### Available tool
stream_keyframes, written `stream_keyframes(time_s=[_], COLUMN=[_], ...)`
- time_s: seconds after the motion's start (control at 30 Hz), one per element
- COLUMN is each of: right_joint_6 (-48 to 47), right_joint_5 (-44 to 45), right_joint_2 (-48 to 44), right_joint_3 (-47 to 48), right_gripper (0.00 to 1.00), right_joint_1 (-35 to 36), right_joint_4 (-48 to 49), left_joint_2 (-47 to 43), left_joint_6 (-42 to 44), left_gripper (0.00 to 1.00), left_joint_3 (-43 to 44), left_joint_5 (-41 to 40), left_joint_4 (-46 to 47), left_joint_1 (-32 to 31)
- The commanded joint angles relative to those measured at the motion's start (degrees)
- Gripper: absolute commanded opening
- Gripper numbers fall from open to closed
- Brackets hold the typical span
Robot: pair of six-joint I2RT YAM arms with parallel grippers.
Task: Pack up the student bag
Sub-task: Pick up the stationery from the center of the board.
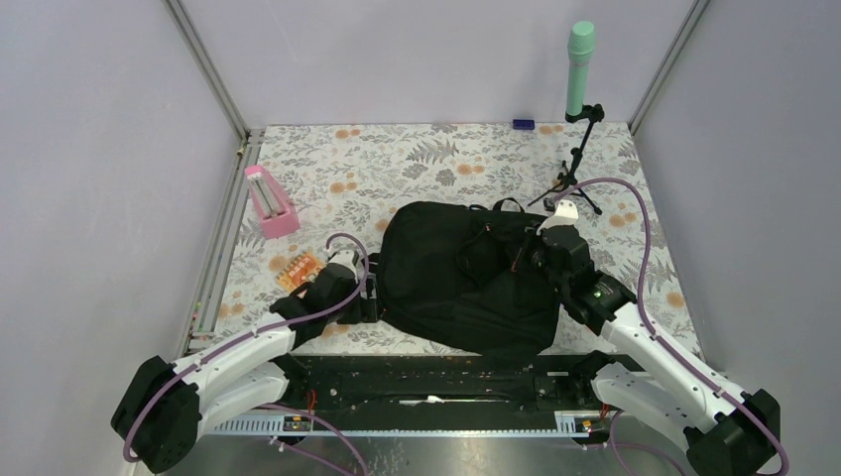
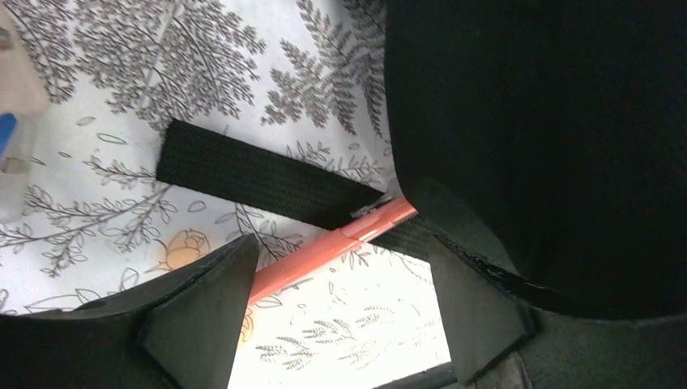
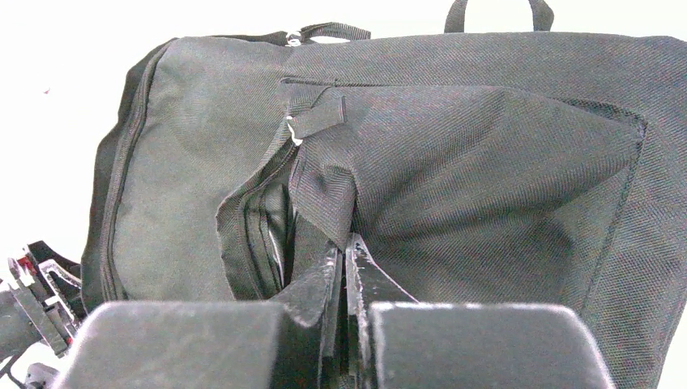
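Student bag (image 1: 466, 278) lay flat mid-table on the fern-print cloth (image 1: 417, 159), front pocket up, carry handle toward the far side. One bag only. Right gripper (image 3: 344, 267) sat on the bag's right portion, jaws clenched together on a fold of black fabric at the pocket mouth; the pocket gaped slightly beside the pinch. Left gripper (image 2: 339, 243) sat low at the bag's left edge, fingers (image 2: 202, 312) spread wide and holding nothing. Between them on the cloth lay one red pen (image 2: 324, 251), angled, its far end meeting one black webbing strap (image 2: 259, 174) that ran out from the bag; the bag's body filled the right of that wrist view, pressing against the right finger. Further out, counted singly: an orange notebook just left of the left gripper, a pink box (image 1: 270, 201) beyond it near the left rail, a small blue item (image 1: 523, 124) at the far edge, and a mint-green cylinder (image 1: 579, 64) on a black tripod stand (image 1: 575, 178) at far right, its feet near the bag's top corner.
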Motion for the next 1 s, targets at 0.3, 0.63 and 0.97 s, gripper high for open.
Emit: stream_keyframes(time_s=[0.3,0.63,0.97], right_joint_6=[1.75,2.07,2.62], right_joint_5=[-2.86,-3.47,-3.87], right_joint_2=[-1.15,-0.98,-0.89], right_joint_3=[0.70,0.04,-0.54], right_gripper=[0.00,0.00,0.00], right_joint_1=[-0.47,-0.74,-1.00], right_joint_4=[5.20,5.99,6.77], left_joint_2=[-3.76,-1.54,10.49], left_joint_6=[-9.90,-12.58,-13.26], left_gripper=[0.76,0.56,0.47], left_joint_3=[1.08,2.09,8.94], left_joint_5=[2.02,0.81,-11.66], left_joint_4=[-5.66,-9.27,-18.34], left_joint_1=[-3.90,-7.78,-17.25])
